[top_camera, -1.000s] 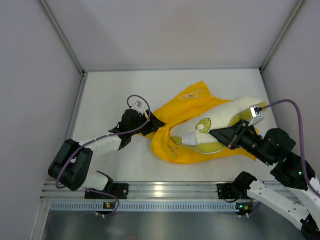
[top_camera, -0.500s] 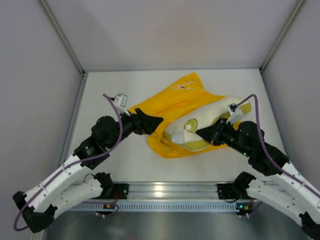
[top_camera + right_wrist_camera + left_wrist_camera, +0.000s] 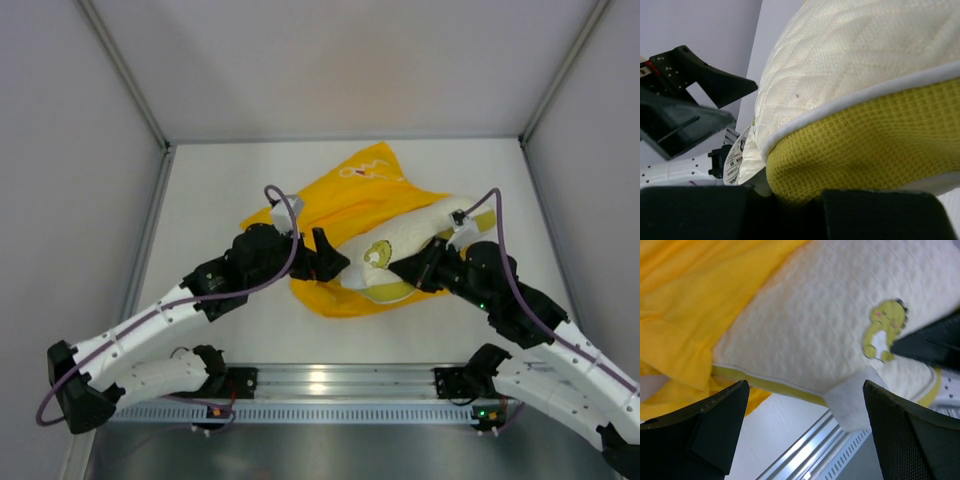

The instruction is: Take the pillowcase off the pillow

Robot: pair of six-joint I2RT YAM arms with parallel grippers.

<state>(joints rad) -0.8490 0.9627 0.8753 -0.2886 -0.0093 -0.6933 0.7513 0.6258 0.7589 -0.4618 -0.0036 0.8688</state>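
The right gripper point(image 3: 402, 270) clamps its fingers on the pillow point(image 3: 425, 225) at the near edge. The left gripper point(image 3: 333, 258) stands wide apart, empty. The pillowcase point(image 3: 340, 200) lies under and behind the pillow. Closing on padding instead of cloth would drag both together.

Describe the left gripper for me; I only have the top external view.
Observer: The left gripper is wide open, gripping nothing; the pillow shows its corner between the fingers.
Operator: Check the right gripper's hold.
Observer: The right gripper is shut on the pillow's yellow-green mesh side band, under white piping.
Operator: Locate the pillowcase near that corner.
Observer: The pillowcase lies clear of it, baring a white tag.
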